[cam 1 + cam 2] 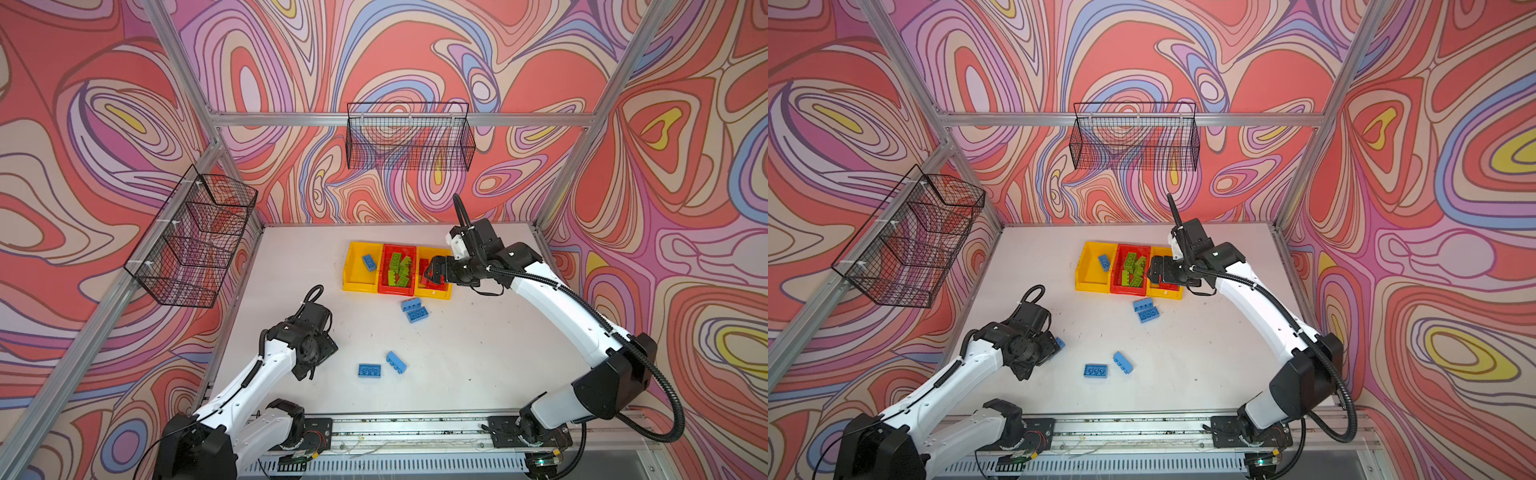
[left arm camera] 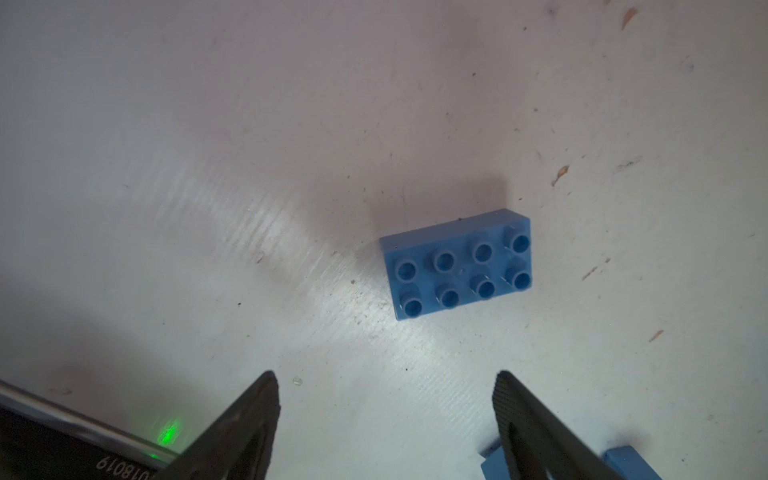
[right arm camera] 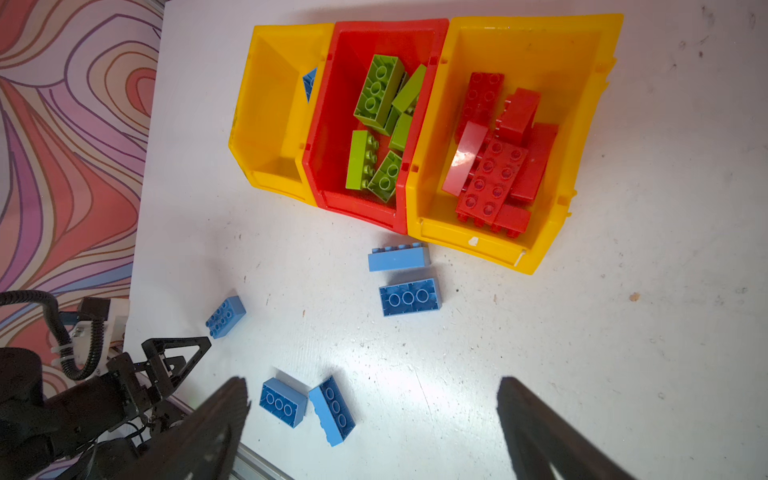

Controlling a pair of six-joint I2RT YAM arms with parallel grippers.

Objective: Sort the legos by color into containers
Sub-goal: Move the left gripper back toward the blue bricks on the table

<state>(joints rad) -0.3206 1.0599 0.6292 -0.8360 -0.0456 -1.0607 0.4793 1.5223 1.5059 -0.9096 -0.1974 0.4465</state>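
Five blue legos [image 3: 409, 297] lie loose on the worktop [image 1: 478, 353], lower centre in both top views, below the containers [image 1: 357, 286] holding green, red and one blue. The left gripper [image 2: 384, 415] hangs spread, empty, beside one brick. The right gripper [image 3: 372, 386] gapes empty near the right bin.

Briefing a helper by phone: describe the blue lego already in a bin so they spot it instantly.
Find the row of three joined bins on the white table. In both top views its left-end yellow bin holds one blue brick, the only blue one binned; the other blue bricks lie loose on the table.
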